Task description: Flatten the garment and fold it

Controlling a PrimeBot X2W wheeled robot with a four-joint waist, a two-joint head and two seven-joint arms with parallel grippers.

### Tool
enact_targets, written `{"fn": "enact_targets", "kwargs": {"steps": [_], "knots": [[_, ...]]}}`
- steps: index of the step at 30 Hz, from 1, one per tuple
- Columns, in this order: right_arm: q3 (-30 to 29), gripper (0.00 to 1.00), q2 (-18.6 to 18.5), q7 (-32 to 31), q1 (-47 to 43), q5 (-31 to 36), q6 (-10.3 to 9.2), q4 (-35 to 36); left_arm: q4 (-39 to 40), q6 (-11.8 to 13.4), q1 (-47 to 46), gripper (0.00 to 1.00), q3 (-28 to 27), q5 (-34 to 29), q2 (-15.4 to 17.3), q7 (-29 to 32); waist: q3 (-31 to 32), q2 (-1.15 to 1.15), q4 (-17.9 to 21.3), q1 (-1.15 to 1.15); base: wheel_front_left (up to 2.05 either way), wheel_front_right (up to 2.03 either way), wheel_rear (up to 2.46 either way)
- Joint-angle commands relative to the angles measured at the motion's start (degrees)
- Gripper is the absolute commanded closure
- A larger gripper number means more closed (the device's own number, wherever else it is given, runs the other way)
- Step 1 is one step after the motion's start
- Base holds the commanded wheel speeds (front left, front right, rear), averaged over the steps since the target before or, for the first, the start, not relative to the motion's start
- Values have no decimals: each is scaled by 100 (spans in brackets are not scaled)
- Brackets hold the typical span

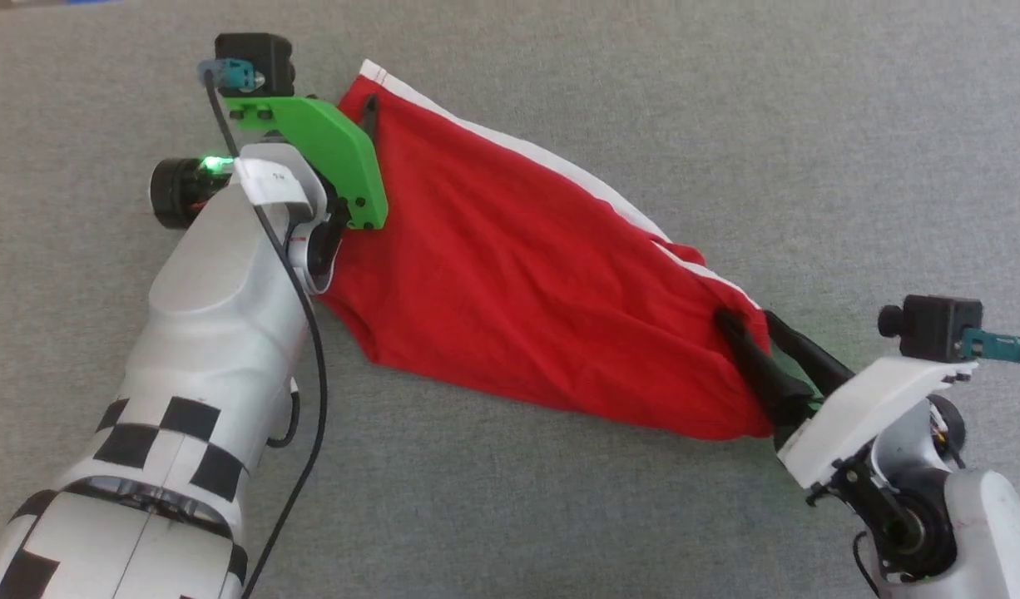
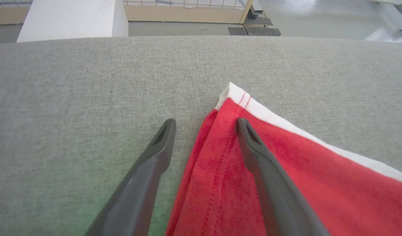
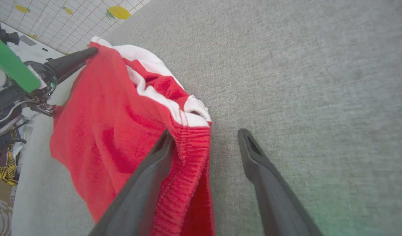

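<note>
**Open fingers could snag the shorts**

On the grey counter [image 1: 560,516] the red shorts [image 1: 510,274] lie stretched diagonally, waistband end bunched. The left end effector [image 2: 206,121] and right end effector [image 3: 205,131] both stand open, gripping nothing, each with a finger against cloth. Pulling away carelessly could drag it askew.

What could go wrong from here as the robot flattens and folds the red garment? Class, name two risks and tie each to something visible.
1. Both jaws stand open, yet one finger of the left gripper and one of the right gripper lie against the garment; pulling away could drag its corners askew.
2. The white trim is bunched near the elastic waistband; folding now would likely trap wrinkles.
</note>
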State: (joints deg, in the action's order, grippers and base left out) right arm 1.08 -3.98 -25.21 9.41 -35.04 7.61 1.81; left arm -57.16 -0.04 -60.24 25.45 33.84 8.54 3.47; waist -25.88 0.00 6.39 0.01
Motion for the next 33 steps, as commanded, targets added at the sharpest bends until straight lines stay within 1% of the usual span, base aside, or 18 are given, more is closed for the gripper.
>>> {"fn": "enact_targets", "kwargs": {"steps": [1,4,6,9,12,15,18,21,23,25,29,33], "knots": [[-49,0,-38,0,-116,87,-12,40,-46,-15,-35,0,-16,12,-1,-110,217,0,-98,-1,0,0,0],[-201,0,-24,7,-286,306,-12,260,-82,-43,20,0,-97,74,37,-418,478,0,-144,-1,0,0,0],[-352,0,1,-21,-425,570,-12,421,-38,-93,95,0,-43,-17,138,-708,669,0,-166,-1,0,0,0],[-525,0,35,-214,-677,1287,-12,683,175,-119,321,0,-52,-103,308,-1357,955,0,-193,-1,0,0,0],[-558,0,77,-623,-927,1874,-12,879,469,-123,644,0,-32,-232,497,-1704,1199,0,-230,-1,0,0,0],[-479,0,102,-1028,-1149,2374,-12,1072,1107,18,1154,0,-130,-392,678,-1833,1423,0,-297,-1,0,0,0],[-386,0,107,-1329,-1288,2446,-12,1091,2308,259,1836,0,-366,-708,836,-1842,1554,0,-379,-1,0,0,0],[-310,0,108,-1502,-1266,2518,-12,990,3522,509,2757,0,-637,-1046,949,-1844,1639,0,-473,-1,0,0,0],[-217,0,109,-1590,-1166,2581,-12,832,4172,648,3358,0,-844,-1164,949,-1845,1681,0,-517,-1,0,0,0],[-138,0,109,-1639,-1017,2610,-12,626,4645,762,3933,0,-1006,-1230,904,-1845,1701,0,-576,-1,0,0,0],[-71,0,110,-1731,-691,2763,-12,127,5162,872,4767,0,-1184,-1251,737,-1845,1713,0,-741,-1,0,0,0],[-159,0,110,-1805,-375,2954,-12,-405,5372,854,5199,0,-1250,-1235,578,-1846,1700,0,-897,-1,0,0,0]]}}
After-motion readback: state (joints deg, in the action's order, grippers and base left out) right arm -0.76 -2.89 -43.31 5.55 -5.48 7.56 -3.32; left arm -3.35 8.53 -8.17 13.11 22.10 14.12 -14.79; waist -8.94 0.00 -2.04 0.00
